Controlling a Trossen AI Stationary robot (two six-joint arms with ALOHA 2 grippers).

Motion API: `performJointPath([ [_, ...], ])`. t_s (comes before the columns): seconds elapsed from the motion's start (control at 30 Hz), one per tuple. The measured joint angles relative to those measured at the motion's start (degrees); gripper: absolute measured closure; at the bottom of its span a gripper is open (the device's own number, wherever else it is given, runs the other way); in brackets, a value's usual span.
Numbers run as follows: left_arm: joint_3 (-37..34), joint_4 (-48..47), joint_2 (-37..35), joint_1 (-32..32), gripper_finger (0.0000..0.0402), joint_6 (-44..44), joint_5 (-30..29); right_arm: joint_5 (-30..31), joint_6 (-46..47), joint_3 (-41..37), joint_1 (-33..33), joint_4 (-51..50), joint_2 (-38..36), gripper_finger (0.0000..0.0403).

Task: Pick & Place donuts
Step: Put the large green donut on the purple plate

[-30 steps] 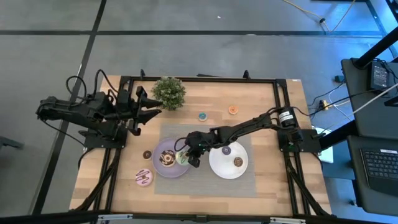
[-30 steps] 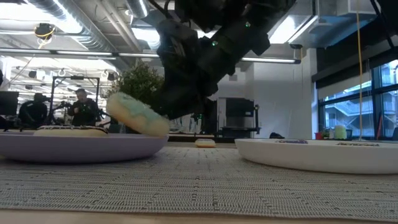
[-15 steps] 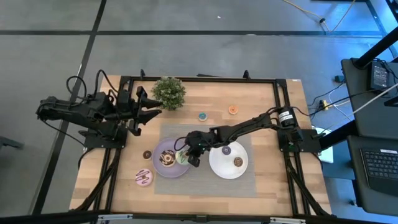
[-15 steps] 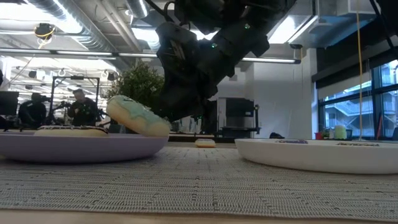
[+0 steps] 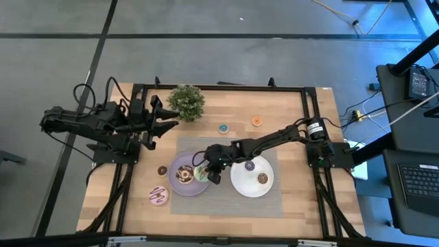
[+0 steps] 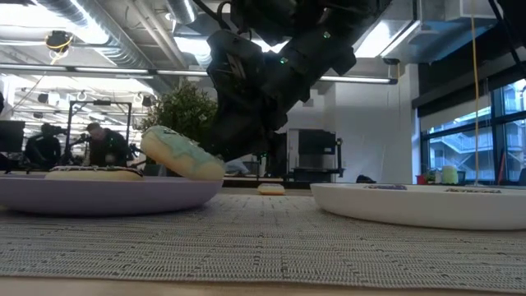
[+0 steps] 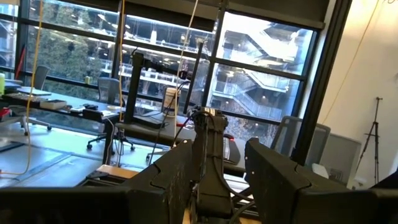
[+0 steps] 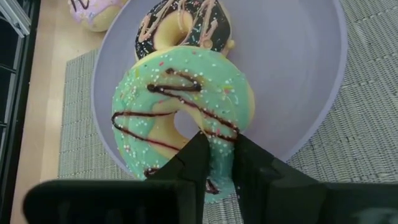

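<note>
My right pincer [image 8: 214, 155]: over the near rim of the lilac plate [image 8: 311, 74], fingers narrow, with the green donut's ring between them; whether I truly pinch it or have just let slack I cannot tell.
Green donut [image 8: 180, 112]: tilted, its lower edge on the lilac plate's rim toward the white plate, its upper edge raised away from my fingers; mint icing with dark drizzle and sprinkles.
Same donut from table height: [image 6: 181, 153] propped at a slant on the lilac plate [image 6: 107, 194], with my dark right pincer [image 6: 246, 123] directly behind and above it.
Chocolate donut [image 8: 183, 28]: flat on the lilac plate, just beyond the green one but not touching it.
Pink donut [image 5: 158, 196]: on bare wood, off the lilac plate on the side away from the white plate.
Small brown donut [image 5: 162, 170]: on the wood, just beside the lilac plate.
White plate [image 5: 241, 184]: next to the lilac plate on the grey mat [image 5: 226, 206], bearing two tiny donuts.
My left pincer [image 5: 164, 115]: idle, fingers apart, beside the potted plant [image 5: 186, 101], well away from the lilac plate.
</note>
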Motion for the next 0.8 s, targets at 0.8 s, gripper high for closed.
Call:
performJointPath([
  [0.8, 0.00, 0.00, 0.00, 0.00, 0.0258, 0.00, 0.01, 0.10, -2.51, 0.09, -2.49, 4.33, -4.11, 0.0273],
])
